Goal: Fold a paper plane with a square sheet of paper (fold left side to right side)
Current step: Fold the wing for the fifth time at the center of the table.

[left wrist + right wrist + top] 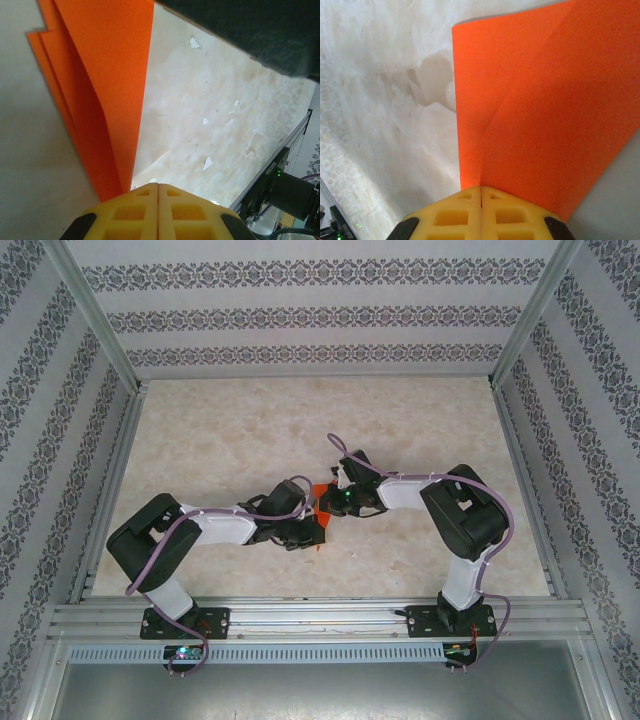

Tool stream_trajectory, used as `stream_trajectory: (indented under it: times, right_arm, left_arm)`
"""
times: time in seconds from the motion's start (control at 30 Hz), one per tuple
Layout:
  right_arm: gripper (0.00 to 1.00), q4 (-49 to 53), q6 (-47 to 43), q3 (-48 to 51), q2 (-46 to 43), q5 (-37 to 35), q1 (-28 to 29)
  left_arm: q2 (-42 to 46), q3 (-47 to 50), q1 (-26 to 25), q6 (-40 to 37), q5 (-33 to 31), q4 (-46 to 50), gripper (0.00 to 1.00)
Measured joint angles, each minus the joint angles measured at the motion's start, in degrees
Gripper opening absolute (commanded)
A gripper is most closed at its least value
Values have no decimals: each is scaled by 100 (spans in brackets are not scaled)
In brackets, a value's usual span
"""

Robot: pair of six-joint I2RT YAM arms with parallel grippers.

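A folded square sheet of paper (pixel 545 125), bright orange, is seen near the middle of the pale table (pixel 230 440), between two robot arms. The right end effector (pixel 481 189) is closed on its creased edge. The left end effector (pixel 158 187) is closed against its layered edges; a grip cannot be confirmed.

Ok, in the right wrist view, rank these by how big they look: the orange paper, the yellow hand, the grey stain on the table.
1. Orange paper
2. Right hand, though it sits nearest the lens, so it looks enlarged
3. Grey stain on the table
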State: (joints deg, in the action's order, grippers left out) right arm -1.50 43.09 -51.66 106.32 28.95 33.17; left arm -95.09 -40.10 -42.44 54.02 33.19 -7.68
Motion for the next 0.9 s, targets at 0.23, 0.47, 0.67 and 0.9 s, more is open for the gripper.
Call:
stream_trajectory:
  times: [0.23, 0.47, 0.67, 0.9]
  right_arm:
    - [0, -2, 0, -26, 26, 7, 2]
    - [0, 4, 0, -46, 35, 4, 9]
    - [0, 44, -26, -66, 42, 4, 11]
    - [0, 120, -133, -114, 59, 4, 11]
  left_arm:
    - [0, 0, -13, 0, 162, -2, 5]
    - [-33, 0, -26, 0, 109, 0, 5]
    - [-50, 44, -26, 0, -26, -4, 5]
    - [-76, 131, -26, 2, -81, -48, 4]
